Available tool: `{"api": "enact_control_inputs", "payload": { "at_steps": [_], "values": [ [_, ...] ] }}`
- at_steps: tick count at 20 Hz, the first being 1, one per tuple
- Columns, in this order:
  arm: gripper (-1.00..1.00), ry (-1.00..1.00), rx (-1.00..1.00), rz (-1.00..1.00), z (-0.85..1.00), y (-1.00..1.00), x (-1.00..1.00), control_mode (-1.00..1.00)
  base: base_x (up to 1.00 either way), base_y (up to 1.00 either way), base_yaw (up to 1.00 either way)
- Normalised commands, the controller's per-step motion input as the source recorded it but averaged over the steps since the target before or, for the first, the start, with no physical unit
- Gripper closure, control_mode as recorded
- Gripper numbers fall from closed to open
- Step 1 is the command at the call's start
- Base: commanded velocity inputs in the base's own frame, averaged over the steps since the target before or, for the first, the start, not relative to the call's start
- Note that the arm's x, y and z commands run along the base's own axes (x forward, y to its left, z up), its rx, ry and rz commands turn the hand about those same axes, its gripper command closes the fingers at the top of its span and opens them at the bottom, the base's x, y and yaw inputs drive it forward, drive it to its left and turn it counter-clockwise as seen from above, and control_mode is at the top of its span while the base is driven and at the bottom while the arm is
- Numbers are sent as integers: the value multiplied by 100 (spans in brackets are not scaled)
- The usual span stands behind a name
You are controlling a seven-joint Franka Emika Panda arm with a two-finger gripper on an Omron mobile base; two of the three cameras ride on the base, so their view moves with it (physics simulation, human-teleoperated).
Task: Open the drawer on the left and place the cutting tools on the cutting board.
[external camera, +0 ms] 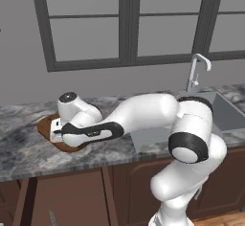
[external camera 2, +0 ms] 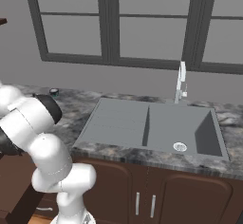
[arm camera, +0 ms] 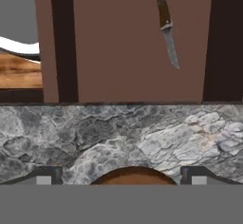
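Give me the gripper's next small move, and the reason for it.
Probably move out past the counter edge and down toward the knife. The gripper is open and empty above the cutting board, while the knife lies inside the open drawer below.

I see the table (arm camera: 142,133) below the end effector (arm camera: 121,178) as veined grey stone, polished. The cutting board (external camera: 48,124) is reddish-brown wood, matt. Ahead, the drawer (arm camera: 118,52) interior is smooth brown wood; the knife (arm camera: 167,23) has dull grey metal.

No readable text, labels or signs.
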Motion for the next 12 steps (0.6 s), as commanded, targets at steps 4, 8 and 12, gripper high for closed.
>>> {"api": "enact_control_inputs", "payload": {
  "at_steps": [4, 8, 12],
  "values": [
    [-100, 23, 0, 21, -40, 1, -99, -100, 0, 0, 0],
    [-100, 18, 1, 24, -85, 0, -100, -100, 0, 0, 0],
    [-100, 23, -2, 19, -53, 19, -89, -100, 0, 0, 0]
  ]
}}
